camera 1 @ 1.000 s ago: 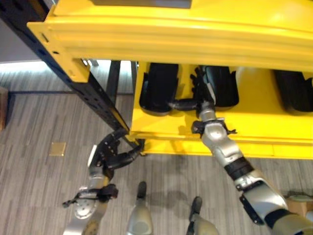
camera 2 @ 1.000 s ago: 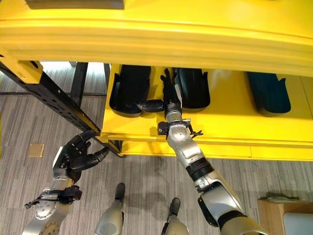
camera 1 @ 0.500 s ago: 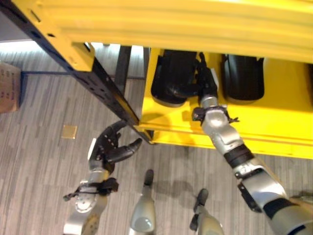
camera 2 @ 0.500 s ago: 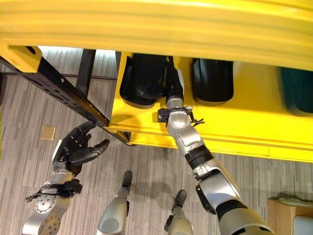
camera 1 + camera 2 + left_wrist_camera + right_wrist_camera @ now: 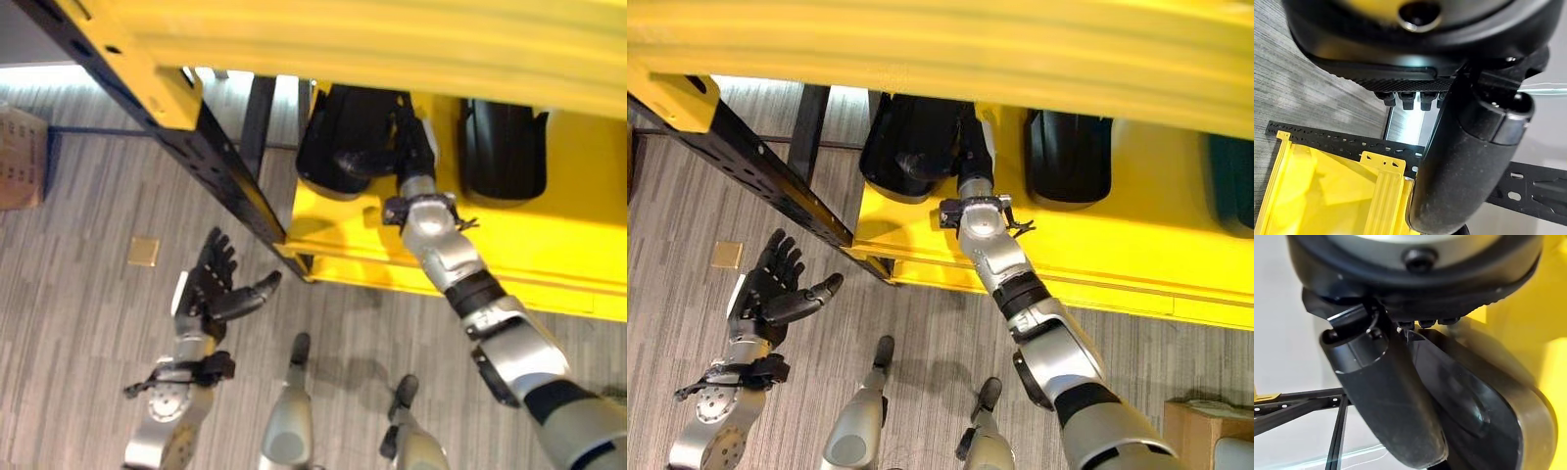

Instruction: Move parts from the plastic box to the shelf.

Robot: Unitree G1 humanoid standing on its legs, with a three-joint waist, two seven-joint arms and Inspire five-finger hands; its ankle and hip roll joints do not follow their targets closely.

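Parts: three black ones (image 5: pixel 1067 157) on the yellow shelf (image 5: pixel 1136 245); right hand (image 5: pixel 972 157) open at the leftmost part (image 5: pixel 911 147), left hand (image 5: pixel 769 294) spread.

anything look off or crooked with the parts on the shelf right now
One thing stands out: the leftmost black part on the yellow shelf sits at the shelf's left end, its near edge angled toward the side. The right hand is on it. The next part sits upright. The left hand hangs open over the floor.
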